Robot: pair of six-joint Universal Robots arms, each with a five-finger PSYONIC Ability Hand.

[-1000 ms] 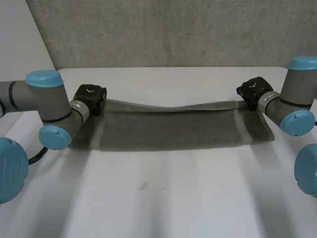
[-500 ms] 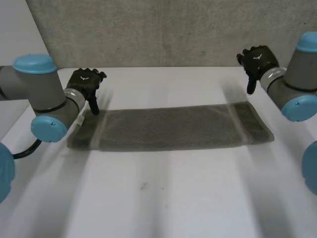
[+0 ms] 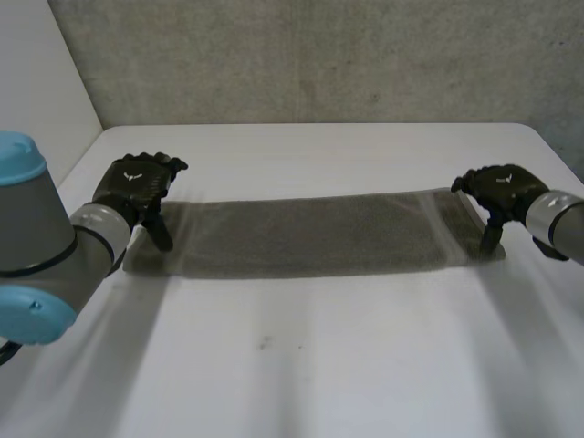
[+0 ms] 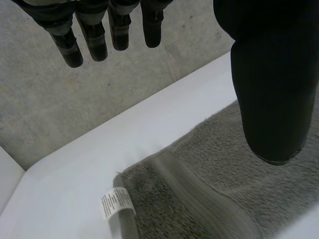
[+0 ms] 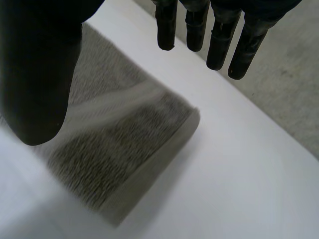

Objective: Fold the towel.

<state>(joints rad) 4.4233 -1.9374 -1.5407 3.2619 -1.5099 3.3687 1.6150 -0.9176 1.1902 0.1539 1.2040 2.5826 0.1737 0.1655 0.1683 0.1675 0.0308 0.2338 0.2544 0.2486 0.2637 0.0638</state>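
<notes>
Hanging straight and slightly apart, the fingers (image 4: 92, 37) of the left hand (image 3: 137, 185) hold nothing. Its thumb (image 4: 269, 89) stands well off from them, pointing down over the left end of the towel (image 3: 310, 235). Whether the thumb tip touches the cloth cannot be told. The right hand (image 3: 500, 187) is posed likewise at the other end: fingers (image 5: 219, 40) straight and empty, thumb (image 5: 40, 69) wide of them and aimed down at the towel's right end, near its front corner. Contact there is again unclear.

The towel is grey terry, folded into a long narrow strip. It lies flat across the middle of the white table (image 3: 301, 365), running from one hand to the other. A smoother woven band (image 4: 199, 194) crosses it near the left end, and a small white label (image 4: 115, 203) sticks out at a corner of that end. At the right end the doubled layers show as a thick edge.

The left arm (image 3: 36, 246) comes in low at the near left, and the right arm (image 3: 558, 224) comes in from the right. Bare tabletop lies in front of the strip as far as the near edge. Behind the strip it runs back to the rough grey wall (image 3: 310, 59) that backs the table. A plain white panel (image 3: 36, 73) closes the left side. The strip's ends stop short of the table's side edges.
</notes>
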